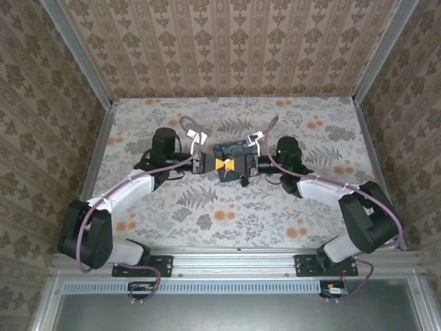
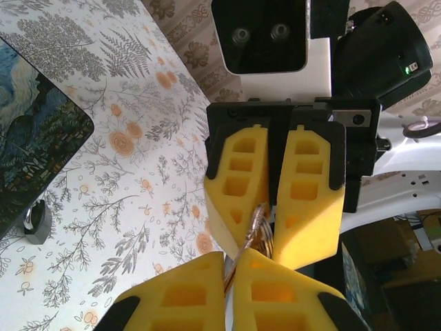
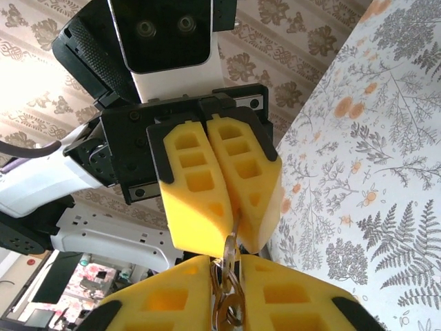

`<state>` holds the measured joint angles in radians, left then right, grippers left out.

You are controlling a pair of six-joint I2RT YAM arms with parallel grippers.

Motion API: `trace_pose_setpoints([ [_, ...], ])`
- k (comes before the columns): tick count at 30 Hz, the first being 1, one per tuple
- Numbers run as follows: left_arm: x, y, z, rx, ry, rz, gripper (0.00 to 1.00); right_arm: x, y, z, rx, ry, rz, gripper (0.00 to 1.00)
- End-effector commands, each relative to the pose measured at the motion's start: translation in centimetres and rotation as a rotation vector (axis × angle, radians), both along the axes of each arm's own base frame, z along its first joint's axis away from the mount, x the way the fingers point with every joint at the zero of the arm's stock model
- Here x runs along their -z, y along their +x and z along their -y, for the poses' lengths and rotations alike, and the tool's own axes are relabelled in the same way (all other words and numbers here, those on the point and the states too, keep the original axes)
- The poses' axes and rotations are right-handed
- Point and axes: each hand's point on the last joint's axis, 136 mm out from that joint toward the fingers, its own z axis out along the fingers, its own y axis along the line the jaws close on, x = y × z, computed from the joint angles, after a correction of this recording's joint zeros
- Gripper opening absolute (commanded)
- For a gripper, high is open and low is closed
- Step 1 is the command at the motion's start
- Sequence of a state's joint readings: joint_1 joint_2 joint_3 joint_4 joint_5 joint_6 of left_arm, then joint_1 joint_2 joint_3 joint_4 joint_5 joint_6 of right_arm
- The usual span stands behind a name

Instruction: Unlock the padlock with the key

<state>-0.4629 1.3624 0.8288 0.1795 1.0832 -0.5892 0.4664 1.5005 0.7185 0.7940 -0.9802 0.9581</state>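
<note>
Your left gripper [image 2: 231, 272] and right gripper [image 2: 270, 238] both pinched the key [image 2: 256, 226], tips facing. Its long axis ran straight between them.

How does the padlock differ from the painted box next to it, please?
Size: the padlock is tiny, the box far larger. Look: the padlock is plain and metallic with a thin shackle; the box carries a dark-blue swirl painting. Both rest on the floral table, side by side.
</note>
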Motion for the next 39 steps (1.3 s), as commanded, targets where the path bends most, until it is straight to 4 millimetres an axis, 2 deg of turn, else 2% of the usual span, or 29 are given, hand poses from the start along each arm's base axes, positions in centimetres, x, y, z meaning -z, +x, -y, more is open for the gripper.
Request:
trace_pose_setpoints([
  [1,-0.7,-0.9,-0.2,0.023,-0.014,0.049,0.00,-0.1,-0.5,0.0,-0.023,-0.025,0.020,0.24],
  [3,-0.5,-1.1,-0.3,0.026,-0.004,0.049,0.00,0.1,-0.4,0.4,-0.011,-0.050,0.024,0.26],
  [4,-0.4,-1.2,-0.4,0.027,0.000,0.047,0.00,0.2,-0.4,0.7,-0.002,-0.064,0.028,0.32],
  [6,-0.3,-1.4,-0.5,0.028,0.009,0.044,0.00,0.4,-0.2,1.5,0.019,-0.097,0.034,0.49],
  [7,-0.2,-1.5,-0.5,0.030,0.014,0.042,0.00,0.6,0.0,2.1,0.033,-0.116,0.038,0.53],
  [8,-0.1,-1.5,-0.5,0.029,0.017,0.041,0.00,1.0,0.2,2.4,0.043,-0.130,0.033,0.55],
  [9,0.2,-1.5,-0.6,0.029,0.023,0.034,0.00,0.0,0.1,3.0,0.058,-0.124,0.063,0.56],
  [12,0.4,-1.7,-0.5,0.030,0.029,0.027,0.00,-0.6,0.6,4.0,0.096,-0.137,0.086,0.60],
  [14,0.5,-1.8,-0.4,0.034,0.030,0.024,0.00,-1.3,0.8,4.1,0.114,-0.134,0.119,0.58],
  [18,0.6,-2.0,-0.1,0.045,0.038,0.020,0.00,-2.3,0.9,3.1,0.075,-0.097,0.143,0.46],
  [21,0.4,-2.0,0.0,0.047,0.035,0.023,0.00,-2.2,0.7,2.2,0.038,-0.093,0.139,0.43],
  [22,0.4,-2.1,0.1,0.048,0.035,0.023,0.00,-1.1,1.0,1.9,0.030,-0.103,0.112,0.42],
  [23,0.4,-2.1,0.1,0.047,0.036,0.021,0.00,-1.0,1.1,1.7,0.024,-0.103,0.108,0.42],
  [39,0.0,-1.7,0.2,0.043,0.027,0.028,0.00,-0.1,-0.5,0.6,-0.066,-0.095,0.092,0.27],
])
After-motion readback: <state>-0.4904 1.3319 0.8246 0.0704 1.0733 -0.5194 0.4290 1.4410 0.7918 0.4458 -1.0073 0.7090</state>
